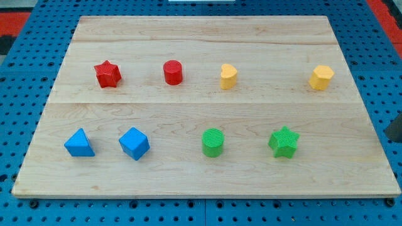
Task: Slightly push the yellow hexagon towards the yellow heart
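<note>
The yellow hexagon (321,77) sits on the wooden board (201,44) at the upper right. The yellow heart (228,76) sits in the same row, well to the hexagon's left, with bare wood between them. A dark shape (394,129) shows at the view's right edge, just off the board and below and to the right of the hexagon. I cannot tell if it is my rod, and my tip does not clearly show. Nothing touches either yellow block.
A red cylinder (173,72) and a red star (108,74) stand left of the heart. In the lower row are a blue triangle (79,144), a blue cube (134,144), a green cylinder (213,142) and a green star (284,142). A blue pegboard surrounds the board.
</note>
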### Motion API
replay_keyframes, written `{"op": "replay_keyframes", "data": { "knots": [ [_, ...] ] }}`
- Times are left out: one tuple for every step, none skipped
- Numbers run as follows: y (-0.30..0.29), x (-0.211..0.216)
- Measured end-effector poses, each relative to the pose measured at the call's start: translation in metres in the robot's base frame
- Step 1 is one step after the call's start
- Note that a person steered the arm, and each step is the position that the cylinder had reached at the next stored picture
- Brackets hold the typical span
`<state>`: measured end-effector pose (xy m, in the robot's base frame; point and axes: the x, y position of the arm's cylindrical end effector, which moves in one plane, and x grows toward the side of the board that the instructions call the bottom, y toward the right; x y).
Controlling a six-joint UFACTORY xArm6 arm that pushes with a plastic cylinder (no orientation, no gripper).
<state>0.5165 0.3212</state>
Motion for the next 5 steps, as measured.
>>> {"op": "replay_keyframes", "data": {
  "knots": [
    [0.024,-0.035],
    [0.024,-0.035],
    [0.024,-0.034],
    [-0.019,-0.031],
    [-0.112,-0.052]
  ]
}}
